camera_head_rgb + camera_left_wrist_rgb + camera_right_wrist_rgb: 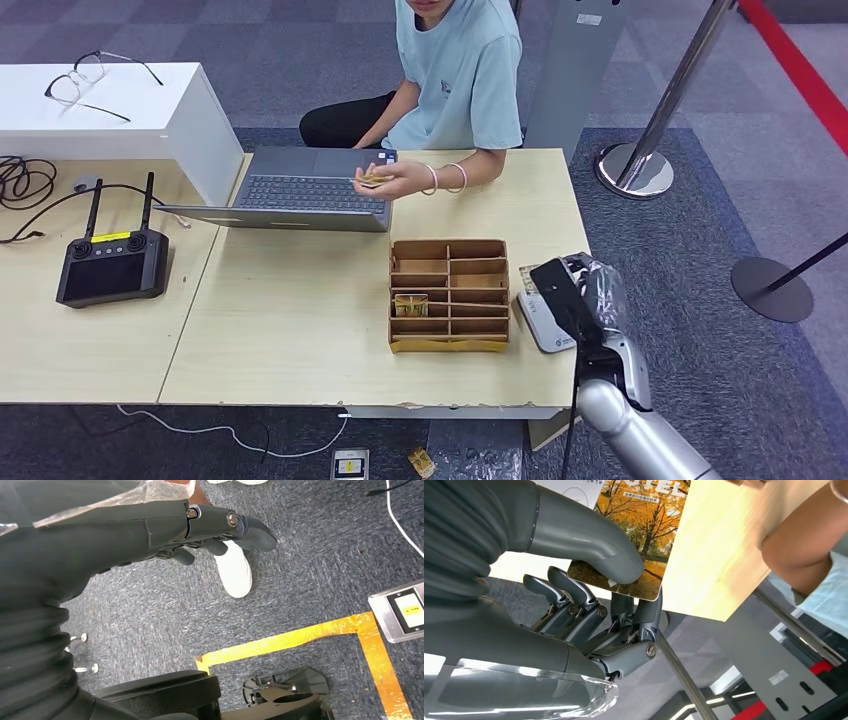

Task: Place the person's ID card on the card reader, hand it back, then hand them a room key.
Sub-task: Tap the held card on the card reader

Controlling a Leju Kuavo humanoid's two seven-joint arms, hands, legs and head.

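My right hand (585, 290) hovers at the table's right edge, over the white card reader (543, 325). Its thumb and fingers (634, 612) pinch a room key card (636, 535) printed with autumn trees. The card juts out past the thumb toward the tabletop. Across the table, the seated person's hand (400, 180) holds a small yellowish card (372, 181) above the laptop. My left hand (210, 530) hangs beside my body over the carpet, holding nothing, its fingers loosely bent.
A brown compartment box (449, 294) holding one more card (411, 304) stands left of the reader. An open laptop (300, 190), a black remote controller (110, 265), a white box (170, 120) with glasses, and barrier posts (640, 165) are around.
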